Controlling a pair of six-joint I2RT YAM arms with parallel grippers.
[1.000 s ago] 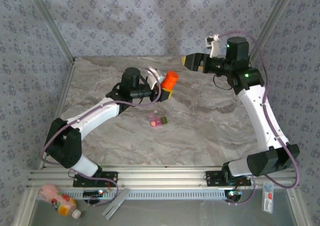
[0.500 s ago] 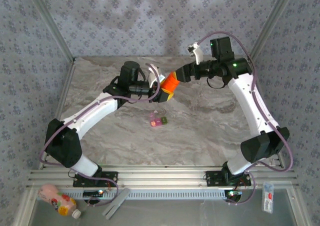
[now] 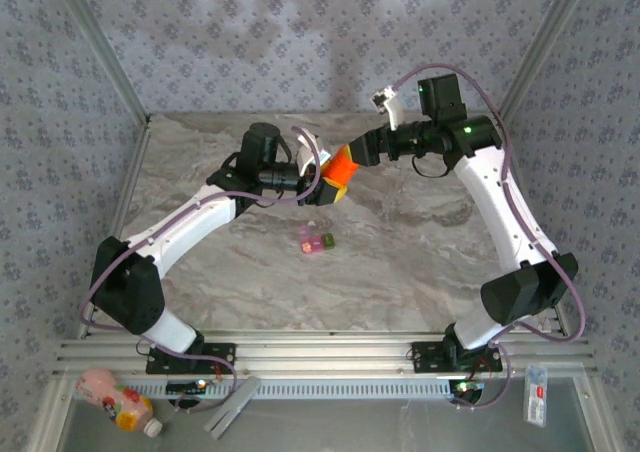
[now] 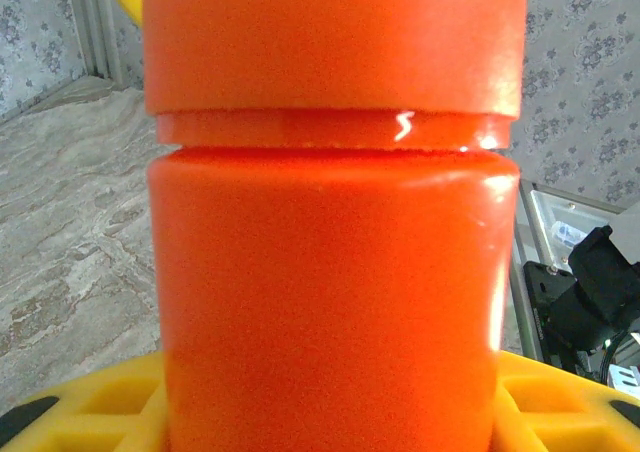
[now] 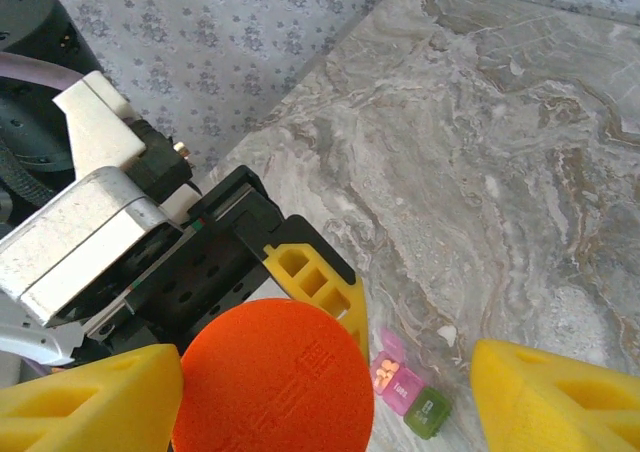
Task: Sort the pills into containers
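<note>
My left gripper [image 3: 328, 184] is shut on a small orange bottle [image 3: 341, 167] and holds it tilted above the table; up close the bottle [image 4: 330, 272] stands between the yellow fingers [image 4: 90, 412]. My right gripper [image 3: 364, 152] is at the bottle's cap. The orange cap [image 5: 275, 377] sits between that gripper's [image 5: 320, 402] wide-open jaws, against the left finger [image 5: 90, 402] and apart from the right one. The containers [image 3: 315, 240] lie on the table below. The pink compartment [image 5: 392, 377] is open with pills [image 5: 386, 371] inside, and the green compartment [image 5: 428, 412] is closed.
The marble table [image 3: 420, 242] is walled with patterned panels at the back and sides. A pink drink bottle [image 3: 118, 400] and a small packet [image 3: 537, 395] lie on the metal shelf in front of the arm bases.
My right arm swung left from the back right until its jaws were around the bottle's cap. The left gripper tilted the bottle slightly toward it. My right arm is still moving slowly, while the left has held still for the last half second.
</note>
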